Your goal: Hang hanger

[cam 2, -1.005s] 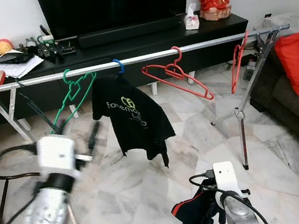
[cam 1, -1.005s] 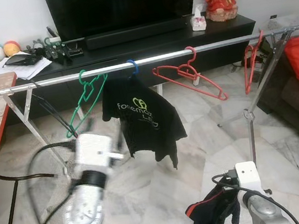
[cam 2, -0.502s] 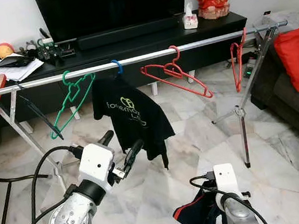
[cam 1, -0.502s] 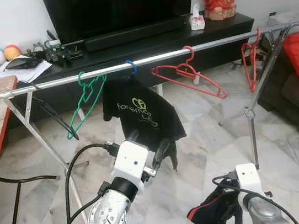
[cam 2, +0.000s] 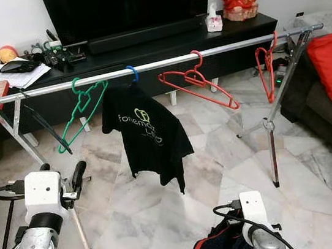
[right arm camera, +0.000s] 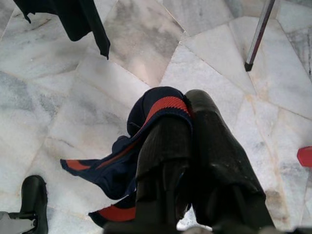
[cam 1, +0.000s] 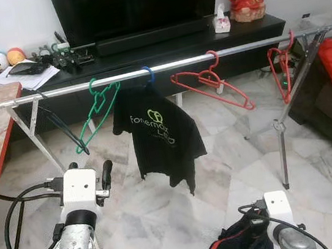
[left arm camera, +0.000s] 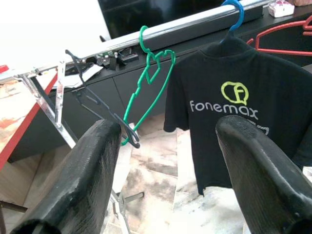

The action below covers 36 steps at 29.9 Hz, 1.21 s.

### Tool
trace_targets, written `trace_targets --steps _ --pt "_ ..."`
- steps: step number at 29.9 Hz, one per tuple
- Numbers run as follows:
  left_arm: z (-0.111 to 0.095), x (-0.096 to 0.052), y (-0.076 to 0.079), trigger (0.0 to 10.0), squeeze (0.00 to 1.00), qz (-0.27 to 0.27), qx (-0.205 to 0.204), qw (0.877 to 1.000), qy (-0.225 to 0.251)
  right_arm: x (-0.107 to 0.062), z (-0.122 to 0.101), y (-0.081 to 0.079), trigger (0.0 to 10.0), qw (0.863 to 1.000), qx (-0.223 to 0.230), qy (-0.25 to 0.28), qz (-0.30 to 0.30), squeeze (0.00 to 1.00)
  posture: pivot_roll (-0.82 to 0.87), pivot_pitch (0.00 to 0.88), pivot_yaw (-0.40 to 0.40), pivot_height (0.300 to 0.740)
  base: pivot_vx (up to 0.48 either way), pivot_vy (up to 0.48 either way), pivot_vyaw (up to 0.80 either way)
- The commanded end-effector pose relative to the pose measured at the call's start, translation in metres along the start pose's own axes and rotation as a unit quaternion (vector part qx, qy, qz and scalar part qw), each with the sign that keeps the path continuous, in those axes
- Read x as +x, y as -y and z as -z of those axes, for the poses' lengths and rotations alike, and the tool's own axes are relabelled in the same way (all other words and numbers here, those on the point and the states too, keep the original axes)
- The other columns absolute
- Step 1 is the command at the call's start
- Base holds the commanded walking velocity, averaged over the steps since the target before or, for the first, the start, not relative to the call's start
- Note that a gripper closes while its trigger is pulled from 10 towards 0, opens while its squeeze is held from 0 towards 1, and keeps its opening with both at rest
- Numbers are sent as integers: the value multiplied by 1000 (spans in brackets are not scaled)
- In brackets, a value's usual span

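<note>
While the black fonemax T-shirt on its blue plastic hanger (cam 1: 146, 73) already sits on the silver metal rail (cam 1: 164, 66), hang looks done. Left claw (left arm camera: 170, 161) is spread, empty, low at 7 o'clock of the shirt, well apart. Right claw (right arm camera: 187, 146) is pinching a dark navy-and-red garment (right arm camera: 141, 141) near the floor.

Metal clothes rail (cam 1: 206, 59) carries a green hanger (cam 1: 94, 110), a black fonemax t-shirt (cam 1: 161, 134) on a blue hanger (cam 1: 147, 71), plus two red hangers (cam 1: 213, 84), all over the marble floor (cam 1: 231, 146).
</note>
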<state>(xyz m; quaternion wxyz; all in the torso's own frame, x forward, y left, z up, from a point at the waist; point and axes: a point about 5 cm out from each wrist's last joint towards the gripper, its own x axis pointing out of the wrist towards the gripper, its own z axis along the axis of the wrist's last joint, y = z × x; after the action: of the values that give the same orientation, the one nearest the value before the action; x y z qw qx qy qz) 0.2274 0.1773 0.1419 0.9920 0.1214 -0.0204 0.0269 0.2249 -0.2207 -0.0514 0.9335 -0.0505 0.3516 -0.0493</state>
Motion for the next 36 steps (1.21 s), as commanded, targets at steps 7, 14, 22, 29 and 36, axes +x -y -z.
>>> trace_targets --steps 7,14,22,29,36 --pt "4 1 -1 10000 0 -15 -4 1000 -6 -2 5 5 10000 1000 -12 -11 -10 0 -30 0 -7 740 142 0 0" --pt "3 3 -1 10000 0 -17 -8 1000 -4 -3 11 4 10000 1000 -10 -23 -15 0 -33 0 -2 740 308 0 534" --pt "3 5 -1 10000 0 -18 -15 1000 -2 -4 15 0 10000 998 -28 -32 -37 0 -39 0 -1 740 350 0 0" --pt "2 5 -2 10000 0 -18 -20 1000 2 -4 16 -5 10000 997 -37 -34 -52 0 -41 0 0 740 358 0 533" --pt "2 7 0 10000 0 -14 -21 1000 5 -5 19 -6 10000 997 -28 -41 -52 0 -43 0 3 740 359 0 0"
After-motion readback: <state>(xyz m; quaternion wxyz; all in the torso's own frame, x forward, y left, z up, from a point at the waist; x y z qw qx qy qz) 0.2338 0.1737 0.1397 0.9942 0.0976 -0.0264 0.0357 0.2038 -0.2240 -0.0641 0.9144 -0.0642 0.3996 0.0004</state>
